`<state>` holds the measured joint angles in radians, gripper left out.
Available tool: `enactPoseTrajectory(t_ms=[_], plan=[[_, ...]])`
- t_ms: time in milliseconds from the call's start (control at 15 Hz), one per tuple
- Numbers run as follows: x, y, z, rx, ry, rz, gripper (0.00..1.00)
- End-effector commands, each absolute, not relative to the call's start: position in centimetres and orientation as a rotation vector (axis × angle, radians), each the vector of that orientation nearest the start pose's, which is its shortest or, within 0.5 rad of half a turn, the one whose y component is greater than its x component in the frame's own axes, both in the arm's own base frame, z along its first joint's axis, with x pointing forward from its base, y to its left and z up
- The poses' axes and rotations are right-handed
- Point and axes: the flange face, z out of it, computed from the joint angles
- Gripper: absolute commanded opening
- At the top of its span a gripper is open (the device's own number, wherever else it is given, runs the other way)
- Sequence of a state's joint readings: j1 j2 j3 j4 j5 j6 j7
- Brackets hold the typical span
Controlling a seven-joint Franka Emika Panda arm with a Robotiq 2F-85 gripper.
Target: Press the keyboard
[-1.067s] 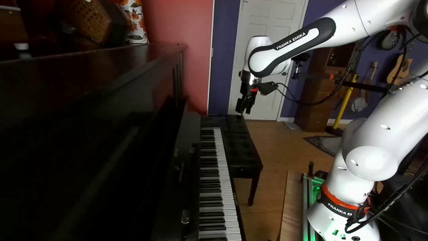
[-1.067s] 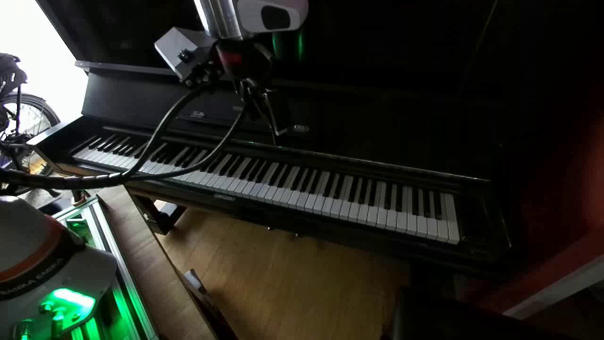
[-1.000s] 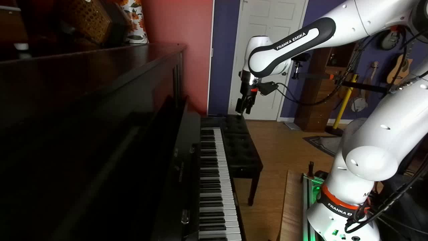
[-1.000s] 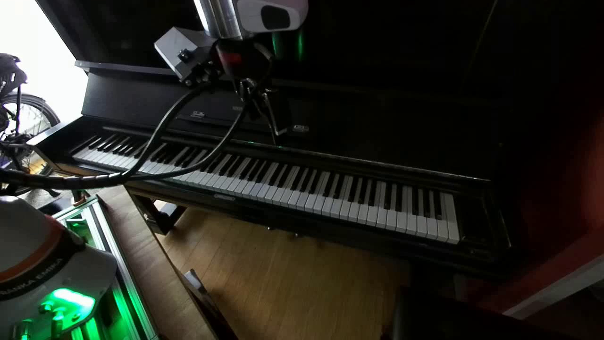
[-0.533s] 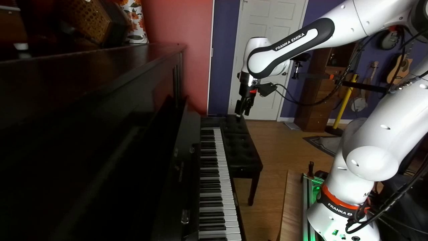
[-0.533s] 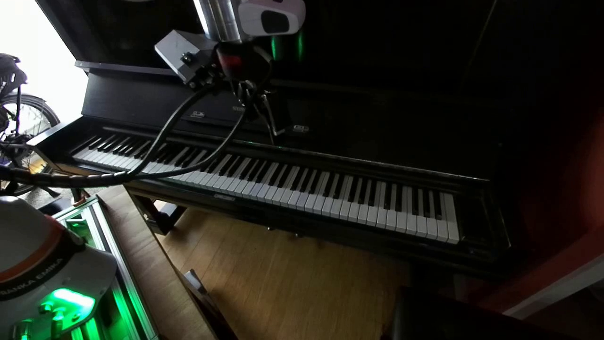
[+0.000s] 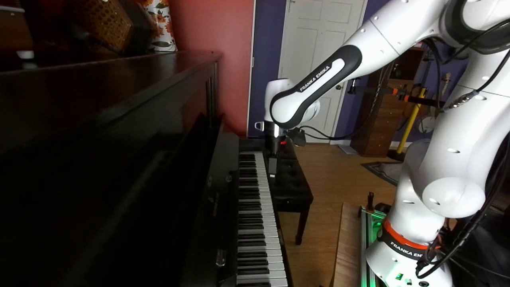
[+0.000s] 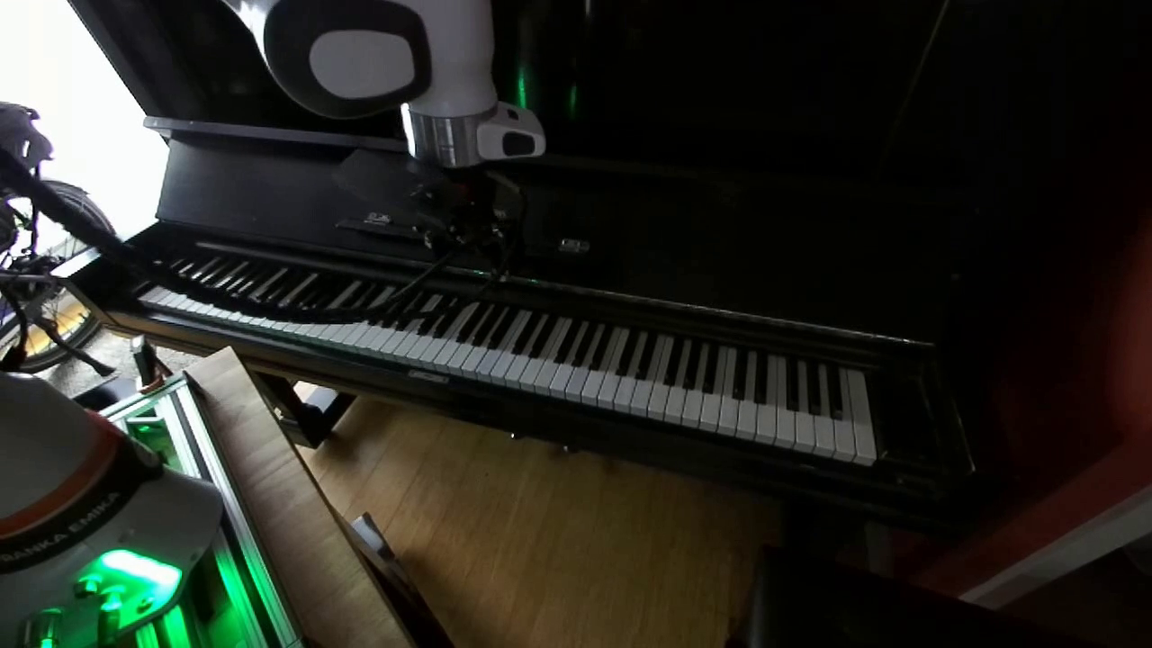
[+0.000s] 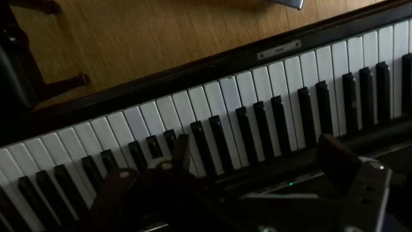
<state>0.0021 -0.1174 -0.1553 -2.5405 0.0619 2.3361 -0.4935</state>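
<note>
One bench right of the keyboard set in the piano is partly hidden by the gripper, jaws parted.

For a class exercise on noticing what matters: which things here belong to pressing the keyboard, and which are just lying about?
For the job:
piano keyboard
open gripper

Just about the room:
black padded bench
yellow pole
flower-patterned item

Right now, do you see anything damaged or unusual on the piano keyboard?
Possibly: in the wrist view, one white piano key looks bluish beside its neighbours, with a small dark notch, perhaps a chip, at its front edge.
</note>
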Motion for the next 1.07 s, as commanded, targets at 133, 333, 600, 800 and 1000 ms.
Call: enactPoseTrajectory(t_ms=[133,333,600,800,1000], plan=[[44.6,-5.6,24.3,-2.885,-0.719,0.165,1.00],[44.0,-5.2,24.8,-2.910,-0.694,0.181,1.00],[44.1,-5.1,25.4,-2.913,-0.697,0.164,1.00],[44.8,-5.8,24.1,-2.934,-0.654,0.166,1.00],[45.7,-7.1,22.5,-2.986,-0.616,0.112,1.00]])
